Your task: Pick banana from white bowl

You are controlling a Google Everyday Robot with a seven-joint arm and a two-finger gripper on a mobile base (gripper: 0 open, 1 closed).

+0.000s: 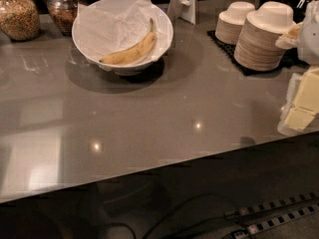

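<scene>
claw (302,108) hangs at the right tabletop (149,113) edge, state i cannot tell. banana (132,51) lies in the white bowl (124,67), well apart. risk: my grasp catches the paper liner (107,24), dragging the bowl.

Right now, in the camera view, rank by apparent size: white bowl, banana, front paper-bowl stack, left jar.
1. white bowl
2. front paper-bowl stack
3. left jar and banana: unranked; jar bulkier but cropped, banana longer.
Claw sits at the right edge, away from the bowl.
</scene>
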